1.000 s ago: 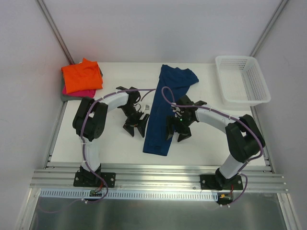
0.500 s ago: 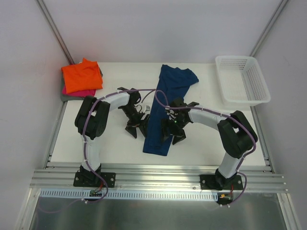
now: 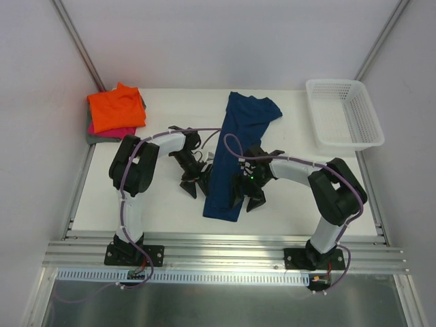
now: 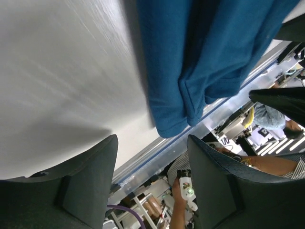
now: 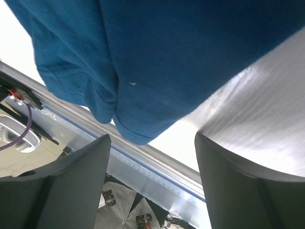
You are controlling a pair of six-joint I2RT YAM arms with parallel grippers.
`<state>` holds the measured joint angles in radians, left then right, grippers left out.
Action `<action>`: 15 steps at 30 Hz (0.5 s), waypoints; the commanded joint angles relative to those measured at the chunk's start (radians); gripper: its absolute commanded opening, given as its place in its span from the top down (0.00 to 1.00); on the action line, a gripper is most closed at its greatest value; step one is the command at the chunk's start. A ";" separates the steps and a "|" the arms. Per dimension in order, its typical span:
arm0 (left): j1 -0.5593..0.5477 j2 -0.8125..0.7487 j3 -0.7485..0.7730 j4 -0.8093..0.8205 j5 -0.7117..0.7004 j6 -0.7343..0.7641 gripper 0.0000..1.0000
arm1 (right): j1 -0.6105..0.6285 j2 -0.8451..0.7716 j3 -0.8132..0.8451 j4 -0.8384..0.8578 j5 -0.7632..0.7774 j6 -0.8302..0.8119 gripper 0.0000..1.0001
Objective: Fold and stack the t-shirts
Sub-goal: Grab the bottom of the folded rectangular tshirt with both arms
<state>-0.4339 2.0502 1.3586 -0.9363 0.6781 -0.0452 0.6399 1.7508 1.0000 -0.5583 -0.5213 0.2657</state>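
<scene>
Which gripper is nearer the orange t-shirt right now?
Left. The left gripper is right of the orange t-shirt, toward the bases; the right gripper is farther right, across the navy t-shirt.

Four t-shirts [image 3: 246, 117]: navy tee [image 3: 223, 194], orange tee [image 3: 117, 107], pink tee [image 3: 112, 131], grey tee [image 3: 91, 139]. One basket [image 3: 347, 145]. Two arms [image 3: 133, 170].

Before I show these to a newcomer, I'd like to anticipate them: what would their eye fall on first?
The navy t-shirt, folded into a long strip down the middle of the table, with the open left gripper and open right gripper flanking its near end. Then the bright orange t-shirt topping the stack at the far left corner, and the white basket far right.
</scene>
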 commanded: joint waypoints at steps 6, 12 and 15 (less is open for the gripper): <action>-0.023 0.039 -0.021 -0.001 0.067 -0.018 0.40 | -0.002 0.047 0.064 0.040 -0.037 0.021 0.27; -0.035 0.042 -0.052 0.008 0.112 -0.016 0.53 | 0.007 0.079 0.086 0.054 -0.065 0.020 0.35; -0.040 0.045 -0.058 0.008 0.144 -0.015 0.70 | 0.010 0.082 0.094 0.058 -0.075 0.018 0.44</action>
<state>-0.4622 2.0907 1.3075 -0.9215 0.7547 -0.0666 0.6415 1.8267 1.0607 -0.5125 -0.5659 0.2768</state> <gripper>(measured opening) 0.342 0.585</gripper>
